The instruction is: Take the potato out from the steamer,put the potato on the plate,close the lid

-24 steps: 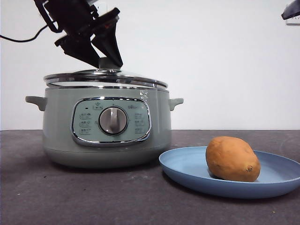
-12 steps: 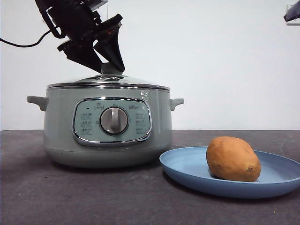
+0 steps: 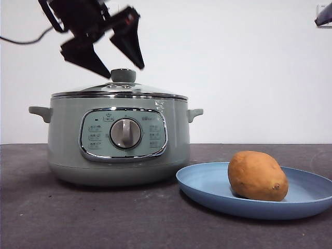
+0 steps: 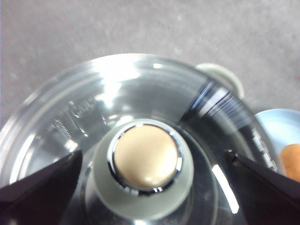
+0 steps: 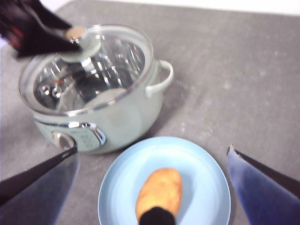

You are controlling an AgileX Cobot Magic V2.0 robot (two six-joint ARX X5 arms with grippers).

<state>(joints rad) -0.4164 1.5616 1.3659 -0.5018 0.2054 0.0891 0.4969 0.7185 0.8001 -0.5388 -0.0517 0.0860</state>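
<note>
The sage-green steamer (image 3: 119, 145) stands at the left, with the glass lid (image 3: 119, 90) seated flat on its rim. My left gripper (image 3: 124, 72) hangs open just above the lid's green knob (image 3: 123, 75), one jaw on each side, not touching it. The left wrist view shows the knob (image 4: 145, 164) between the spread jaws. The orange-brown potato (image 3: 258, 175) lies on the light-blue plate (image 3: 207, 187) at the right. The right wrist view shows the potato (image 5: 159, 192) on the plate (image 5: 201, 178), with my right gripper (image 5: 152, 161) open high above it.
Dark grey table (image 3: 78, 218) runs in front of the steamer and plate. A black cable (image 3: 21, 41) trails from the left arm at the upper left. The right arm shows only as a dark tip (image 3: 322, 18) at the top right corner.
The lid went from tilted and raised to seated flat on the steamer. My left gripper then opened and let go of the knob.
</note>
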